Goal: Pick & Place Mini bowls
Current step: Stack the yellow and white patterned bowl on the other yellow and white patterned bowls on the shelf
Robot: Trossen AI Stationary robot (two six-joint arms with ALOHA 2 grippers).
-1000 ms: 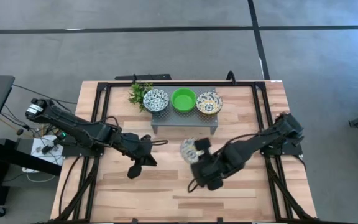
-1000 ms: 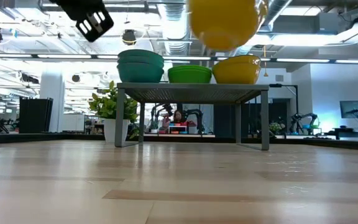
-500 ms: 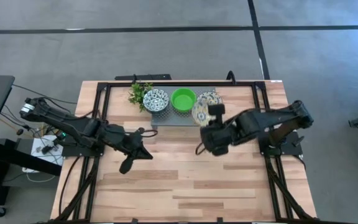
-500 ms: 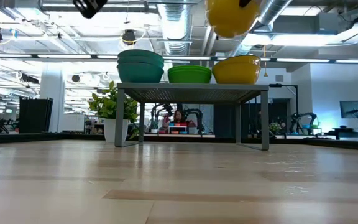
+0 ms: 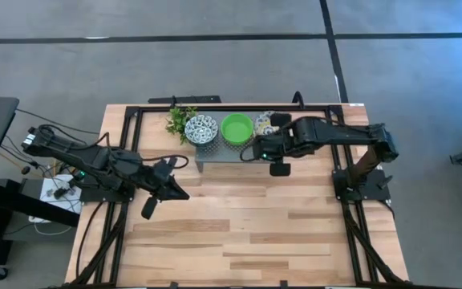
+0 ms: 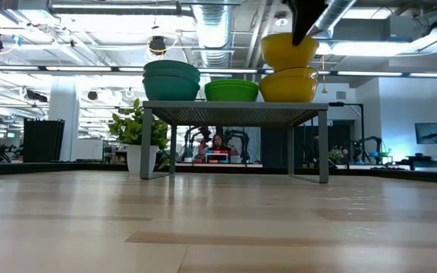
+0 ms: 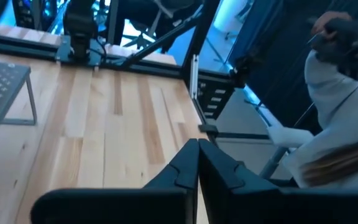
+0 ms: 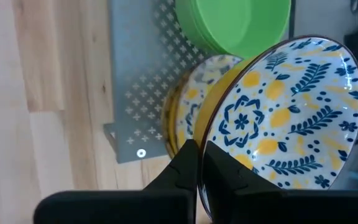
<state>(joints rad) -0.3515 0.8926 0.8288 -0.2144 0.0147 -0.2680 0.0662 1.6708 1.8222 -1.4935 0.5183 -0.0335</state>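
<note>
A grey perforated stand [image 5: 239,157] at the table's far side carries the mini bowls: a blue-patterned stack [image 5: 201,128], a green one [image 5: 237,128] and a yellow one [image 6: 288,86] on its right end. My right gripper [image 8: 197,152] is shut on a yellow bowl with a blue and yellow floral inside [image 8: 284,112], directly over the yellow bowl on the stand. Whether the two bowls touch, I cannot tell. My left gripper [image 7: 197,155] is shut with nothing in it, raised over the table's left half [image 5: 179,191]. My right gripper pinches the bowl's wall at the rim [image 8: 201,138], one finger on the patterned inside and one on the yellow outside. The fingers slant down from the table's right side. In the low view the bowl [image 6: 288,50] sits level, mouth up, right above the lower bowl.
A small green plant sprig [image 5: 179,120] stands at the stand's left end. Black frame rails [image 5: 127,136] run along the table's sides. A person in a light top [image 7: 340,99] shows beyond the table's near edge. Bare wood [image 5: 239,233] lies in front of the stand.
My right gripper has carried the yellow bowl from the middle of the table toward the far edge, over the stand's right end, and brought it close above the yellow bowl there. My left gripper has drawn back toward the left edge and risen out of the low view.
</note>
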